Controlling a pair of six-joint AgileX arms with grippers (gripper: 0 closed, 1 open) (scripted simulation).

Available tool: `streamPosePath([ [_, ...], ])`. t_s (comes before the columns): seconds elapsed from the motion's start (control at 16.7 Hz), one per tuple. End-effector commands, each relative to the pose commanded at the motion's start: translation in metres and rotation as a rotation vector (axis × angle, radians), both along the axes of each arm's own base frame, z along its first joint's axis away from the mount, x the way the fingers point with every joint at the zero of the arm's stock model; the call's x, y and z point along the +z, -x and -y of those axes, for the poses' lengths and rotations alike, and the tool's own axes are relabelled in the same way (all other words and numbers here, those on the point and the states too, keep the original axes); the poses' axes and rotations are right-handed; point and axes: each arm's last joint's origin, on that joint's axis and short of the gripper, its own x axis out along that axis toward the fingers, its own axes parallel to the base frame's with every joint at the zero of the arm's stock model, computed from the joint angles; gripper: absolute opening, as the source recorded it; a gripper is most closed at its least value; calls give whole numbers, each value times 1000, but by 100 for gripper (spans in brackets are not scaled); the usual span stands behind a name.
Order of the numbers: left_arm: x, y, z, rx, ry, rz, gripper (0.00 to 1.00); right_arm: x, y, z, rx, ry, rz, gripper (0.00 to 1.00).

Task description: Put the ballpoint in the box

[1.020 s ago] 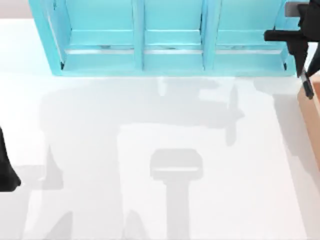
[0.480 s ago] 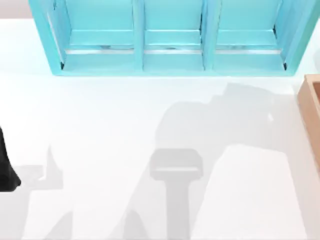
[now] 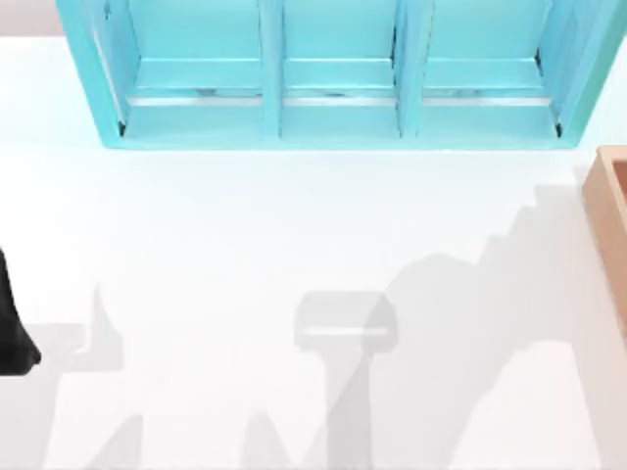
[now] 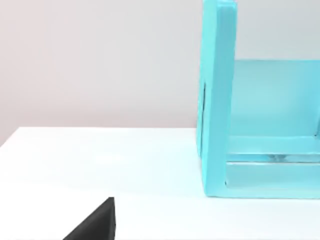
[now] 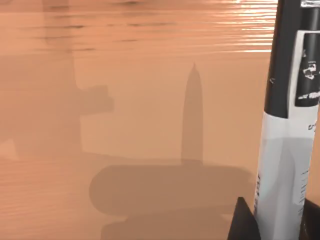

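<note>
A: From above: tan box (image 3: 609, 217) at three o'clock on the table (image 3: 294, 225), blue shelf (image 3: 333, 78) at twelve, left arm (image 3: 12, 328) parked at nine.

B: Left wrist: shelf wall, bare table; can't tell fingers.

A: Right wrist: right gripper (image 5: 272, 222) pinching the pen (image 5: 287, 130) upright above the wooden floor, inside the box.

B: Dropped upright, likely to tip, bounce, or roll toward a wall.
</note>
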Motion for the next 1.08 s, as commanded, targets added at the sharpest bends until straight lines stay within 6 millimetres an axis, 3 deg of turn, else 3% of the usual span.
streamPosePath([
  [0.3, 0, 0, 0, 0, 0, 0, 100, -3, -1, -2, 4, 0, 0, 0],
  [1.08, 0, 0, 0, 0, 0, 0, 100, -59, 10, -24, 0, 0, 0, 0],
])
